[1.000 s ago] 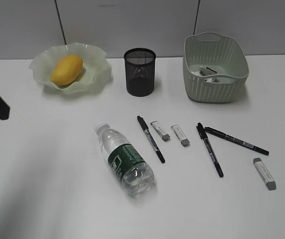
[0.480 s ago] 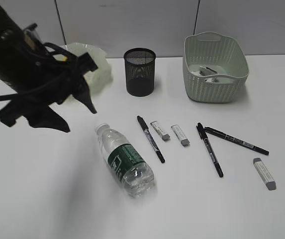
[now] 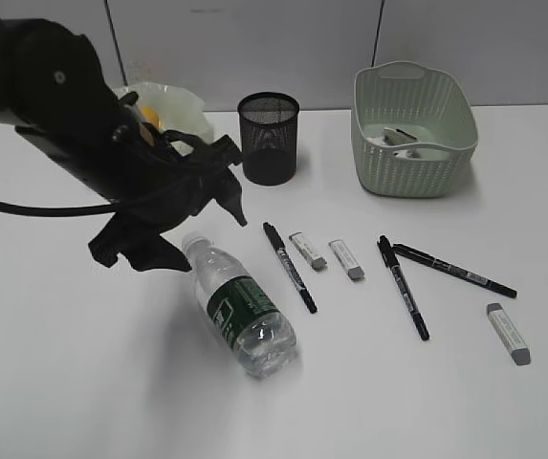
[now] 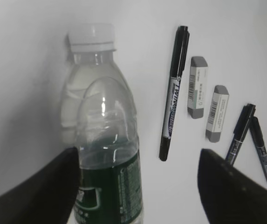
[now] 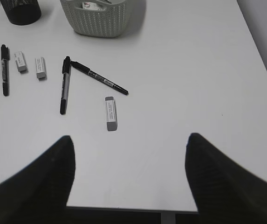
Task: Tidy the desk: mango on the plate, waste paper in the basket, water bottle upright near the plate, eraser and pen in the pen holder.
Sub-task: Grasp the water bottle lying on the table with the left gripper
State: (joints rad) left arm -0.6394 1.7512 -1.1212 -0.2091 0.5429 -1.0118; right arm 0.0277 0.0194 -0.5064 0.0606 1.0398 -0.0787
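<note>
- Exterior view: I see my left gripper (image 3: 173,225) at middle left, just above the water bottle (image 3: 242,308) lying flat on the desk (image 3: 63,382).
- Left wrist view: its jaws stand wide apart, holding nothing; the bottle fills the lower left.
- Right wrist view: my right gripper (image 5: 128,179) is wide apart too, holding nothing, below a pen (image 5: 99,78).

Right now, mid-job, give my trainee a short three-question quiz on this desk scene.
1. True or false: the clear plastic water bottle with the green label stands upright.
2. How many black pens lie on the white desk?
3. Where do the left gripper fingers sit: A) open, either side of the bottle; B) shut on a pen; C) inside the black mesh pen holder?

Key: 1 false, it lies on its side; 2 three; 3 A.
</note>
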